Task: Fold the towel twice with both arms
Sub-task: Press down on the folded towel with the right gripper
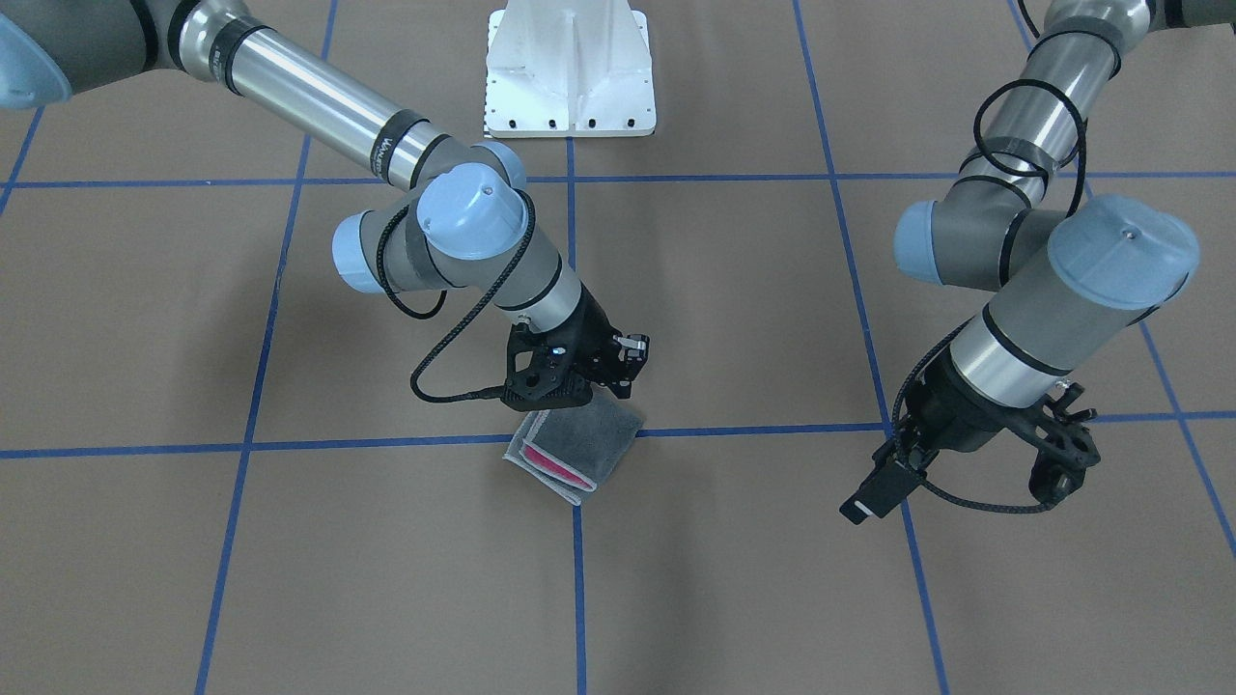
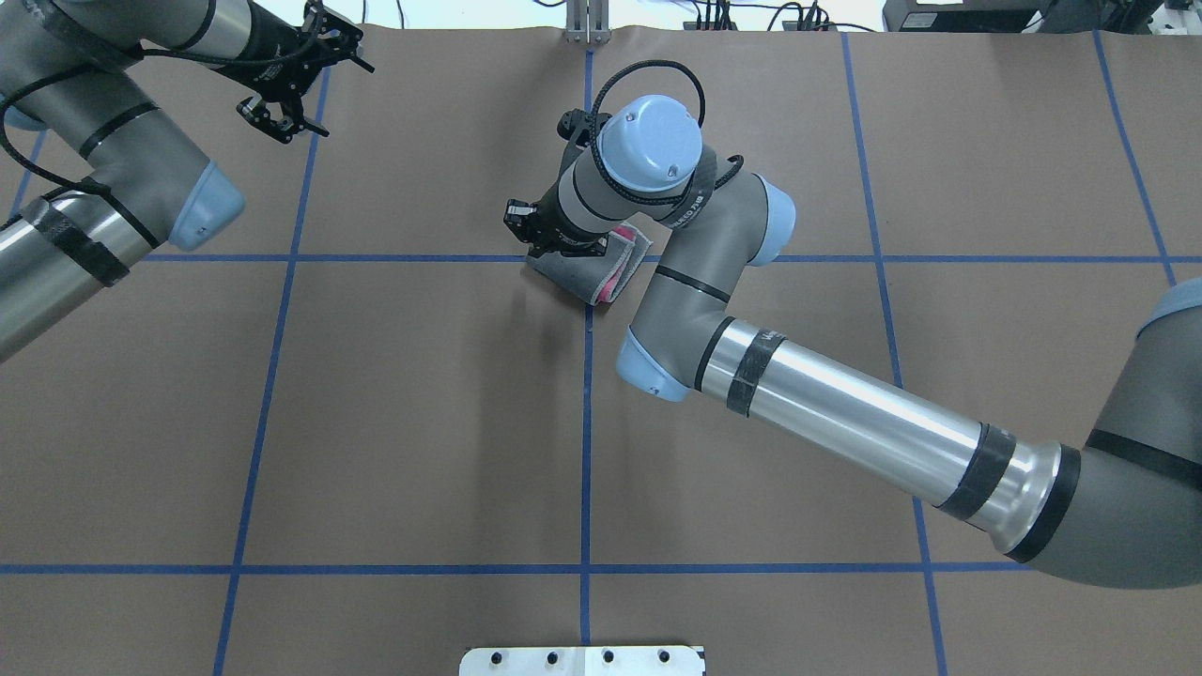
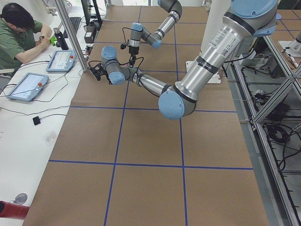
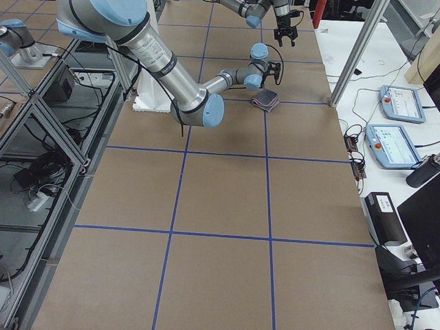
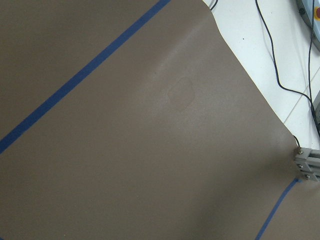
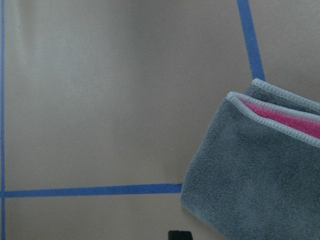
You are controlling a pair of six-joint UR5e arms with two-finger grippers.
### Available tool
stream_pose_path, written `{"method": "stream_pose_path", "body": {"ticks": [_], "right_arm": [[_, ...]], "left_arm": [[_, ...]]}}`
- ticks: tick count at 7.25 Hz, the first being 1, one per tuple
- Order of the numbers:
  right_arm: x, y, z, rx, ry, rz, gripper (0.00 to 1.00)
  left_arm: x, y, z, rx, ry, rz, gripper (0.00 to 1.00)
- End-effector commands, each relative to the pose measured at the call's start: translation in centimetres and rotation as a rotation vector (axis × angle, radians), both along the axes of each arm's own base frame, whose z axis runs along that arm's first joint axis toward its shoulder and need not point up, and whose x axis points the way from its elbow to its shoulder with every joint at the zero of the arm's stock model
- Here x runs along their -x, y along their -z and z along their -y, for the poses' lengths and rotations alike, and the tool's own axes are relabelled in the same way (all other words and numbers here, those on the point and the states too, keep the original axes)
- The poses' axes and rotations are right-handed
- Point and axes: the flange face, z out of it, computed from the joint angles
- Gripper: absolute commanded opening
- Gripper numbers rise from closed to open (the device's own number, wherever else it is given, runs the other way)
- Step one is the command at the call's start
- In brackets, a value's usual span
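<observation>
Towel [image 1: 577, 446], folded into a small grey packet with a pink strip showing along one open edge, lying flat on the brown table [image 1: 734, 579] where two blue tape lines [image 1: 386, 443] cross, near the middle. Right gripper [image 1: 610, 384] poised close above the packet. The claw is together. Left gripper [image 2: 286, 122] hanging near the table's far edge, well apart from the towel, fingers spread.
</observation>
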Motion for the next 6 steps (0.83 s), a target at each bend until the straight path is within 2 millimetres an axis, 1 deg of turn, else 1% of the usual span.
{"method": "stream_pose_path", "body": {"ticks": [1,3,6], "right_arm": [[1.3,-0.7,0.9,0.014,-0.014,-0.034,0.00],[1.8,-2.8,1.4,0.029,-0.029,-0.070,0.00],[2.0,-3.3,1.7,0.032,-0.036,-0.081,0.00]], "left_arm": [[0.0,-0.2,0.0,0.001,0.000,0.001,0.99],[-0.1,-0.2,-0.1,0.001,-0.001,0.001,0.99],[-0.1,-0.2,-0.1,0.001,-0.001,0.001,0.99]]}}
